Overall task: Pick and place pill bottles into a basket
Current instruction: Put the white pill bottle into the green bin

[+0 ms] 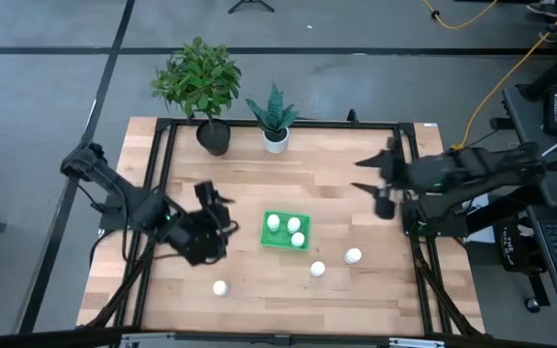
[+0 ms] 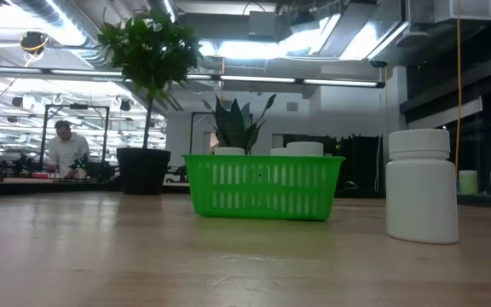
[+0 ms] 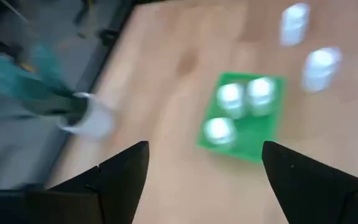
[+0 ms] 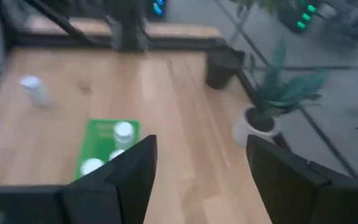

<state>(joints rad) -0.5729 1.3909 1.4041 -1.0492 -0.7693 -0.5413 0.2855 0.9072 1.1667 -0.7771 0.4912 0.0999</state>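
Over the desk, seen from above, the green basket sits near the middle with three pill bottles already inside; three more stand loose on the wood, one near the front left and two just right of the basket. The left end effector hangs just left of the basket, the right end effector to the far right, apparently clear of the work so as not to crowd it.

At desk height, the basket's slotted wall hides most of its load; only white caps show above the rim, and a loose bottle stands upright to the right.

From the left wrist, the fingers are spread wide and hold nothing, aimed toward the basket.

From the right wrist, the fingers are likewise parted and empty, with the potted plants beyond.
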